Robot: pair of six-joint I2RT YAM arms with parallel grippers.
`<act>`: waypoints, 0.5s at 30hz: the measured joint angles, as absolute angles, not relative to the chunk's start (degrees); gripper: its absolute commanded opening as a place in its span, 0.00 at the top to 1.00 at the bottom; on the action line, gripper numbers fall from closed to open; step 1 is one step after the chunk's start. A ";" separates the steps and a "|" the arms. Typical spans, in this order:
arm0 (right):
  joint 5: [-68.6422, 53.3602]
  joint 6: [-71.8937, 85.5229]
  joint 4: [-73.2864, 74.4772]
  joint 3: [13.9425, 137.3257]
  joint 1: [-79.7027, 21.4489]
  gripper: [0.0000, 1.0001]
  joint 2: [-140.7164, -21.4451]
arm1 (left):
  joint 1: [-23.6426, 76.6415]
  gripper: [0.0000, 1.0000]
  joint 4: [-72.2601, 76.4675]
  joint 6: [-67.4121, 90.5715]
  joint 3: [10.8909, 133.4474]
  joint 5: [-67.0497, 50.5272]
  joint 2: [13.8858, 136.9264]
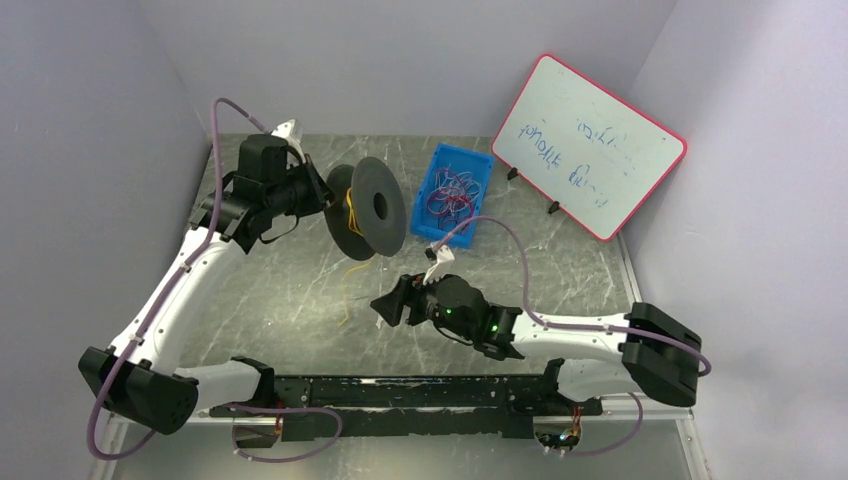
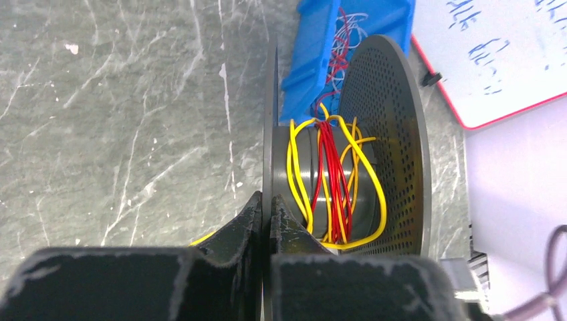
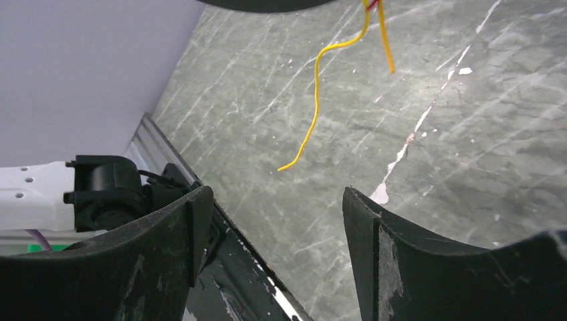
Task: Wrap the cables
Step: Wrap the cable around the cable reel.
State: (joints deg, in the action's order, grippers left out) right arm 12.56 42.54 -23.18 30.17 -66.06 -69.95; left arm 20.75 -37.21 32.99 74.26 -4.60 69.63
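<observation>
A black spool [image 1: 365, 210] hangs above the table, and my left gripper [image 1: 325, 192] is shut on the thin edge of its left flange [image 2: 270, 134]. Yellow and red cables [image 2: 334, 180] are looped around the hub between that flange and the perforated one [image 2: 384, 100]. One loose yellow cable tail [image 1: 348, 290] dangles from the spool toward the table; the right wrist view shows it too [image 3: 314, 114]. My right gripper [image 1: 385, 305] sits low, in front of the spool and apart from it. It is open, with nothing between its fingers [image 3: 277, 200].
A blue bin [image 1: 428, 180] to the right of the spool holds a tangle of red, blue and white cables [image 1: 455, 195]. A whiteboard [image 1: 588, 145] with a red frame leans at the back right. Walls close in on three sides. A black rail [image 1: 400, 390] runs along the near edge.
</observation>
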 measured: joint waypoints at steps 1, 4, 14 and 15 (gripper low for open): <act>12.36 43.16 -24.86 29.93 -66.06 0.25 -70.94 | 20.73 0.93 -37.17 33.43 74.85 -4.62 69.63; 12.27 45.10 -29.56 28.97 -66.08 0.25 -73.28 | 20.67 0.93 -37.12 34.48 76.73 -4.62 69.63; 12.86 52.58 -37.04 28.88 -66.13 0.29 -81.49 | 20.64 0.93 -36.71 37.54 80.31 -4.78 69.17; 12.84 53.12 -37.06 29.23 -66.13 0.30 -82.24 | 20.62 0.93 -36.71 37.85 80.31 -4.78 68.90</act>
